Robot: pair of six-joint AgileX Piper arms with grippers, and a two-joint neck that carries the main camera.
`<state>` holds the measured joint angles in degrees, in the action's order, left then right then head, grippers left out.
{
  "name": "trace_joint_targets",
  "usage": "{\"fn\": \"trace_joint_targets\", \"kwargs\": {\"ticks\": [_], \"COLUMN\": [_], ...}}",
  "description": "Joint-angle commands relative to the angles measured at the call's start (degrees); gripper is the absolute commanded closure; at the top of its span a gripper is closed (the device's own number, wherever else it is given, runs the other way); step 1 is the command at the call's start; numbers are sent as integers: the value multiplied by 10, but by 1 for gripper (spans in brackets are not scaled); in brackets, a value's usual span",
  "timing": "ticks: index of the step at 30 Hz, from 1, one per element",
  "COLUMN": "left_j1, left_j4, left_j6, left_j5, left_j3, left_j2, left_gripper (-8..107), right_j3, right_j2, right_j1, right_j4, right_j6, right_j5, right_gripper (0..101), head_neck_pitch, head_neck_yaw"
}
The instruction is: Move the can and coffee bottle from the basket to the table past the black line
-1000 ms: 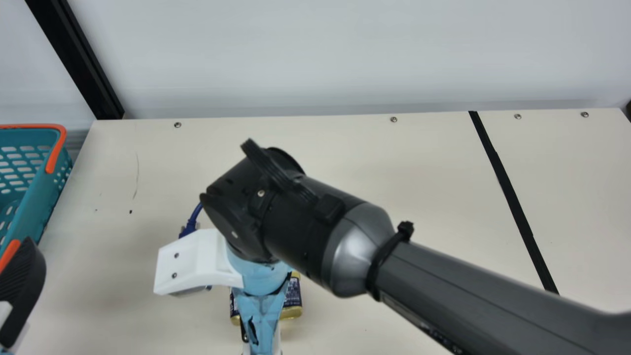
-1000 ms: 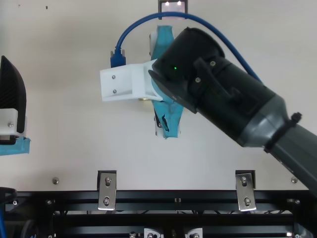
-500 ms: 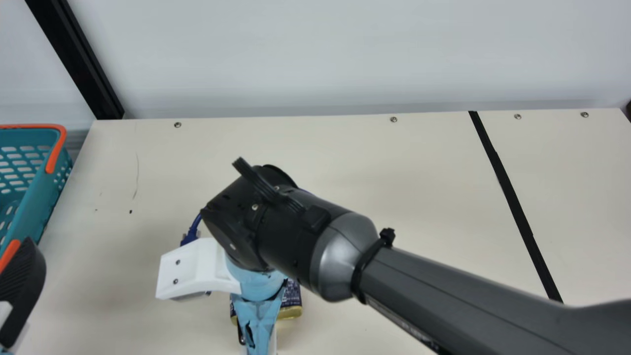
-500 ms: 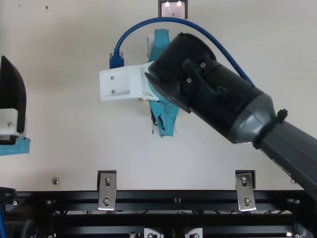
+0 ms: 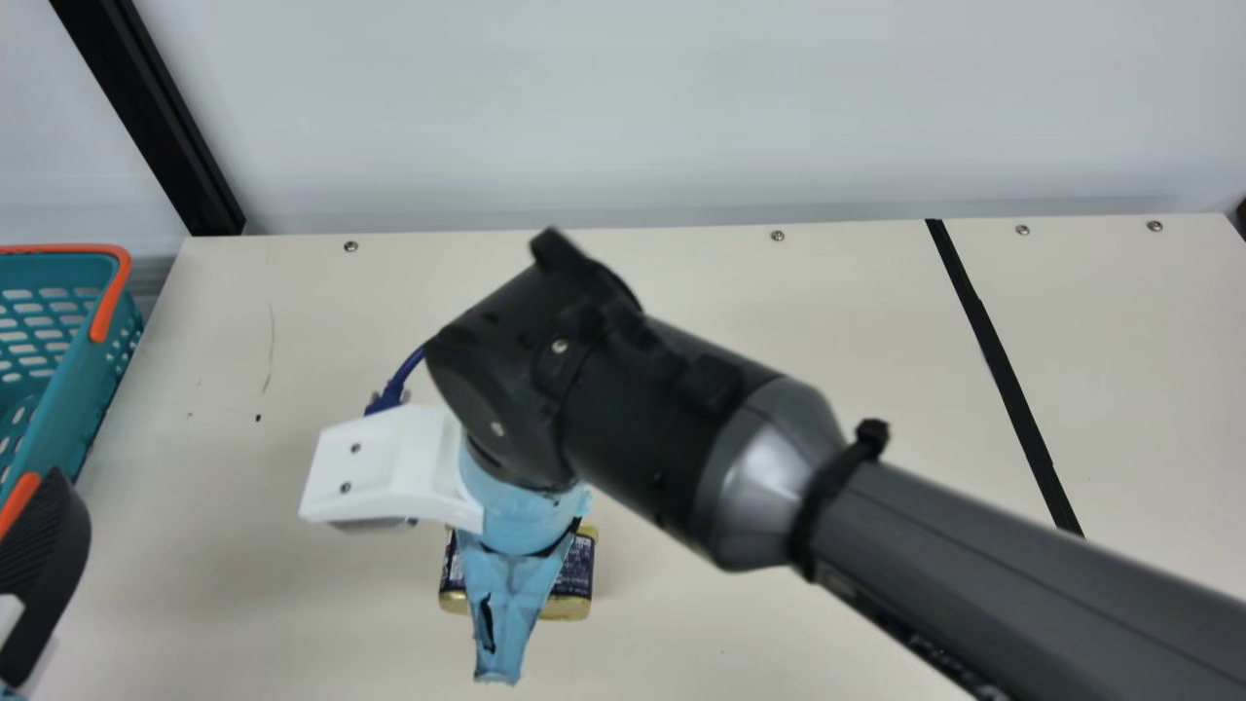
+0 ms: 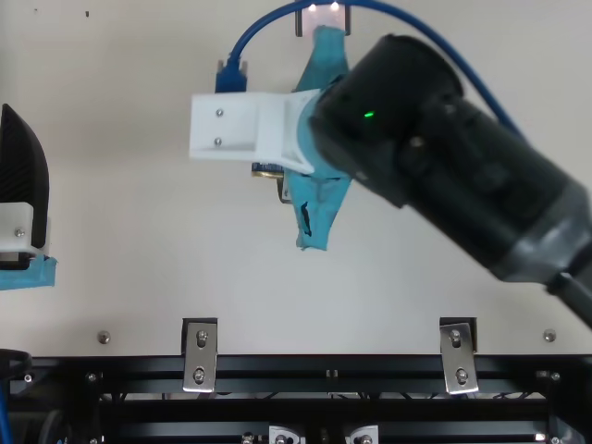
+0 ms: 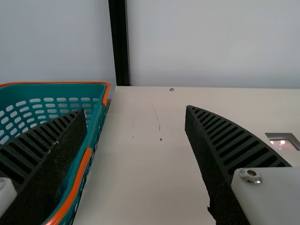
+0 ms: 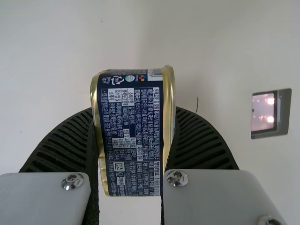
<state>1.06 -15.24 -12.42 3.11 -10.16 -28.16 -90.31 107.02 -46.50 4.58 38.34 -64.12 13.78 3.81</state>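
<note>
Right gripper (image 8: pixel 135 111): closed on the can (image 8: pixel 133 136), 2 fingers pressing its gold ends, likely for a steady carry.
Can: midway along the table (image 5: pixel 827 321), left of the black line (image 5: pixel 1012 389).
Left gripper (image 7: pixel 135 110): wide open, empty, near the basket (image 5: pixel 83 375).

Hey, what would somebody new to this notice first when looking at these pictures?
Probably the dark right arm, slanting across the middle of the main view. Its tool grips a navy and gold can. Next, the teal basket at the left edge and the black line toward the right.
</note>
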Motion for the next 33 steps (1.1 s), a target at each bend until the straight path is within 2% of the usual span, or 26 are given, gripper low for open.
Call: {"fn": "trace_joint_targets", "kwargs": {"ticks": [1, 6, 12, 18, 26, 33], "left_j1": [0, 0, 0, 0, 0, 0], "left_j4": [0, 0, 0, 0, 0, 0], "left_j6": [0, 0, 0, 0, 0, 0], "left_j5": [0, 0, 0, 0, 0, 0], "left_j3": [0, 0, 0, 0, 0, 0], "left_j2": [0, 0, 0, 0, 0, 0], "left_gripper": [9, 9, 9, 9, 9, 9], "right_j3": [5, 42, 112, 177, 241, 270], "right_j2": [-15, -57, -121, -189, -267, -314], "right_j1": [11, 52, 125, 213, 356, 491], "right_j4": [4, -9, -26, -30, -13, 17], "right_j6": [-12, -53, -94, -110, -88, -39], "right_j5": [1, 17, 47, 62, 67, 60], "right_gripper": [101, 101, 101, 101, 101, 101], "head_neck_pitch": [2, 2, -2, -7, -10, -2], "head_neck_yaw": [3, 29, 84, 140, 219, 294]}}
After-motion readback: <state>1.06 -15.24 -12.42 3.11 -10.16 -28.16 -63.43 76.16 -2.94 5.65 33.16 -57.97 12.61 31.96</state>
